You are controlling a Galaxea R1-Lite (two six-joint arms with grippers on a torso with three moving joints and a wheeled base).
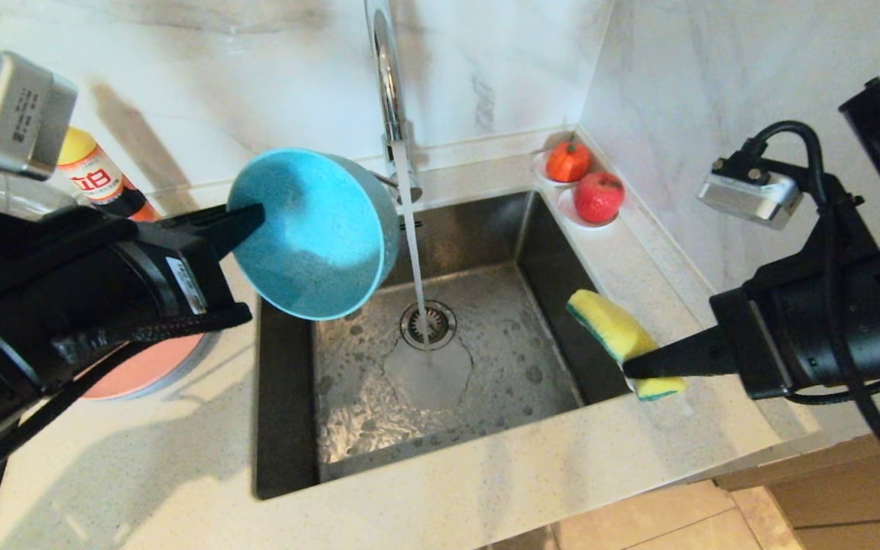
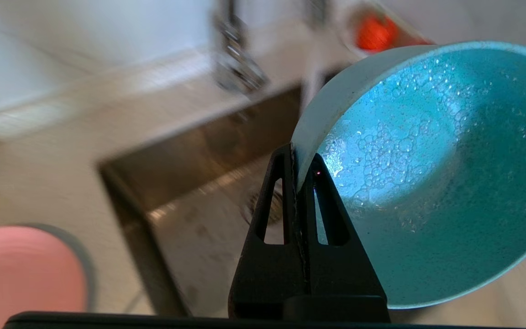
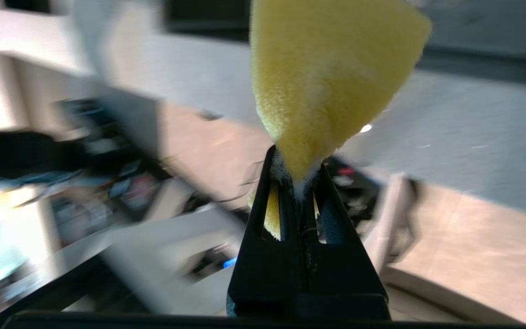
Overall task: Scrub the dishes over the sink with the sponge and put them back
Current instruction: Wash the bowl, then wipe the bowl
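Note:
My left gripper (image 1: pixel 253 218) is shut on the rim of the teal-blue bowl (image 1: pixel 314 233), holding it tilted above the left part of the sink (image 1: pixel 486 229). Soap bubbles cling to the inside of the bowl (image 2: pixel 427 173), where the rim sits clamped in the left gripper (image 2: pixel 300 160). My right gripper (image 1: pixel 631 368) is shut on the yellow and green sponge (image 1: pixel 616 328), held over the sink's right edge. The squeezed sponge (image 3: pixel 331 77) sticks out of the right gripper (image 3: pixel 297 157). A pink plate (image 1: pixel 142 374) lies on a grey-blue plate on the counter at the left.
Water runs from the chrome faucet (image 1: pixel 386 69) onto the drain strainer (image 1: pixel 428 325). Two red fruits (image 1: pixel 585 179) on small dishes sit at the back right corner. A yellow-capped bottle (image 1: pixel 92 172) and a clear jug (image 1: pixel 20 198) stand behind my left arm.

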